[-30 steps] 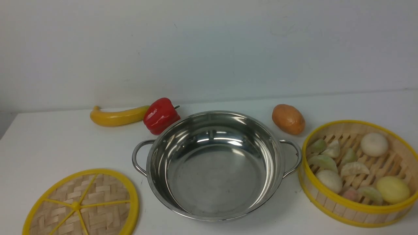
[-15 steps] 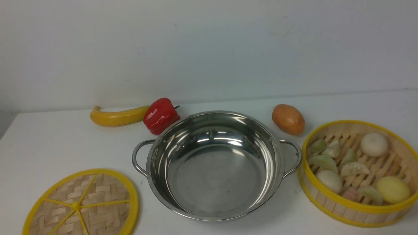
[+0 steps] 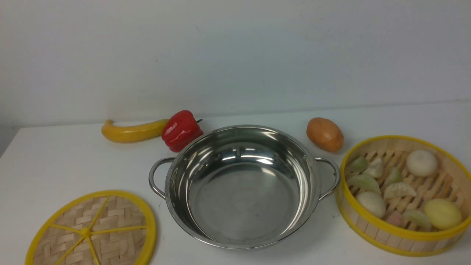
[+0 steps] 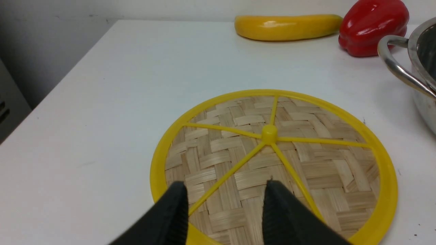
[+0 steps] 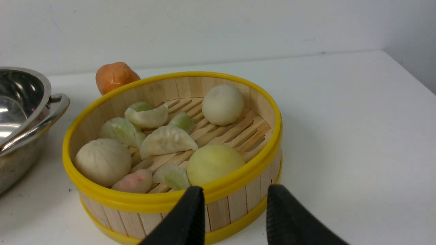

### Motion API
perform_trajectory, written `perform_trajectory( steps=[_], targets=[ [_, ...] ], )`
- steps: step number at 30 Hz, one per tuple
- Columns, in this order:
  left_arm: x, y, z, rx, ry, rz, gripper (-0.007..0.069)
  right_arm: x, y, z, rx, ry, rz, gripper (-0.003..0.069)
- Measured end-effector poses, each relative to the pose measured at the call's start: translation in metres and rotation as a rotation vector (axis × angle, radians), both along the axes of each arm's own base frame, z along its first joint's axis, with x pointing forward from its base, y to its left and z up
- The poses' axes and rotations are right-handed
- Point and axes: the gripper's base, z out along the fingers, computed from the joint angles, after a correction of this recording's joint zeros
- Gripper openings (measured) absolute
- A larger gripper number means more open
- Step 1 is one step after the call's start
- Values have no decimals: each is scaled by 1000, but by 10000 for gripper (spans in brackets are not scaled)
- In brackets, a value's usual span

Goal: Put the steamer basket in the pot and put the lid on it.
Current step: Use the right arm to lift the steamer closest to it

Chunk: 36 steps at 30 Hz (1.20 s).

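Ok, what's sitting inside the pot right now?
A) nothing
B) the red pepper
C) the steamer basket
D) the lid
A: the pot shows only bare steel inside; the steamer basket stands beside it on the right, and the lid lies flat on the left.

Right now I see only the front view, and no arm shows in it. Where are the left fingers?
Observer: The left fingers are open, over the near rim of the lid.
Operator: And the right fingers?
Observer: The right fingers are open too, just outside the near wall of the basket, holding nothing.
Operator: Does the basket touch the pot?
Observer: No, the right wrist view shows a gap between the basket and the handle of the pot.
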Motion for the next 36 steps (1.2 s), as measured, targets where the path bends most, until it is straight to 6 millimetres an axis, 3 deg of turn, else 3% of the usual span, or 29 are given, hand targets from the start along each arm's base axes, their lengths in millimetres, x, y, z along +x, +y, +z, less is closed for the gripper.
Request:
perform_trajectory(
  steps=[11, 19, 22, 25, 30, 36],
  targets=[
    [0, 0, 0, 0, 0, 0, 290, 0, 1, 6, 26, -17, 2, 241],
    [0, 0, 0, 0, 0, 0, 290, -22, 3, 96, 65, -174, 15, 241],
    [0, 0, 0, 0, 0, 0, 290, -34, 5, 130, 84, -73, 26, 241],
    [0, 0, 0, 0, 0, 0, 290, -39, 6, 152, 98, 79, 38, 241],
    [0, 0, 0, 0, 0, 0, 290, -39, 11, 172, 144, 141, 77, 241],
    [0, 0, 0, 0, 0, 0, 290, -39, 20, 177, 237, 123, 147, 241]
  ],
)
